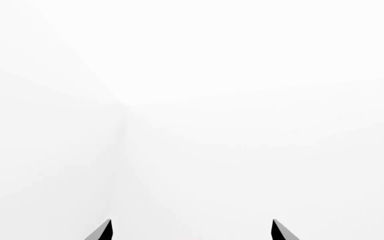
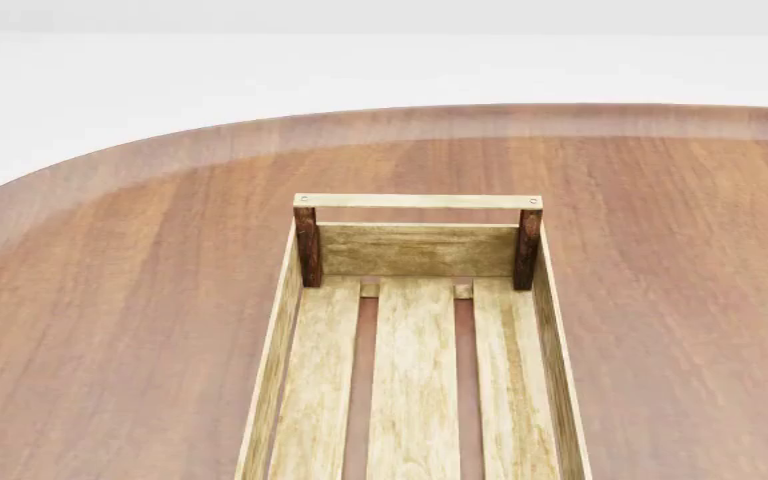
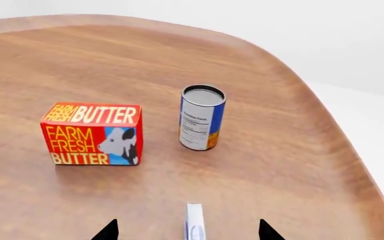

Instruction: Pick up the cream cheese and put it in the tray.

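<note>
In the right wrist view the cream cheese (image 3: 195, 222) shows as a thin white box seen edge-on, with a bit of blue print, standing on the wooden table. My right gripper (image 3: 188, 231) is open, its two dark fingertips wide apart on either side of the box without touching it. The tray (image 2: 297, 330), a light-wood slatted crate with dark corner posts, lies on the table in the head view and holds nothing. My left gripper (image 1: 192, 230) is open against a blank white background. Neither gripper appears in the head view.
A red-orange butter box (image 3: 93, 134) and a blue-and-white can (image 3: 201, 117) stand on the table (image 3: 279, 165) beyond the cream cheese. The table's curved edge runs close behind and beside the can.
</note>
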`<state>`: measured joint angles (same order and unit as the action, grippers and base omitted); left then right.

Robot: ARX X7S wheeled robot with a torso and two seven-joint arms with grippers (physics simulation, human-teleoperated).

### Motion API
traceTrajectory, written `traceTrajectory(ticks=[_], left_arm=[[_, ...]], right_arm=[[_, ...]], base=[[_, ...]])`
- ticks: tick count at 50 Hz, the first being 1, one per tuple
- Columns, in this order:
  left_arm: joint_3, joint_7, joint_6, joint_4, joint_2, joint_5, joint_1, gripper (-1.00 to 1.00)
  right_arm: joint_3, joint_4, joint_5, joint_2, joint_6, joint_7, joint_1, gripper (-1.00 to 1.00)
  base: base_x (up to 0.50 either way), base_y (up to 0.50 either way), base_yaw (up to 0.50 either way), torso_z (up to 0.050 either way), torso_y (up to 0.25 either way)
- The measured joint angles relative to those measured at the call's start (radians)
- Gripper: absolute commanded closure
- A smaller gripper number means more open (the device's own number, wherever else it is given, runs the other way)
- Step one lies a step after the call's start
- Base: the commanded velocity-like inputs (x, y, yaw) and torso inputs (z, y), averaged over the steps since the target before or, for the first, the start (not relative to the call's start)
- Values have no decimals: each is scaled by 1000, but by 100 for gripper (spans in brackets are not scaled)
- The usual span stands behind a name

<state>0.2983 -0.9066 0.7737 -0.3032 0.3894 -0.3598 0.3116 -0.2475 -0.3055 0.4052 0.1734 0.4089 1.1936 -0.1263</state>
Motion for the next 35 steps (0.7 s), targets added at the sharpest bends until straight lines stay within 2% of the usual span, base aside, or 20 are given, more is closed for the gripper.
traceTrajectory(ticks=[35], left_arm=[[10,-11,-10,3,4,0,-7,-100]], right_arm=[[-51,116,57,22,-1,-21,43,-100]], base=[[0,0,0,0,0]])
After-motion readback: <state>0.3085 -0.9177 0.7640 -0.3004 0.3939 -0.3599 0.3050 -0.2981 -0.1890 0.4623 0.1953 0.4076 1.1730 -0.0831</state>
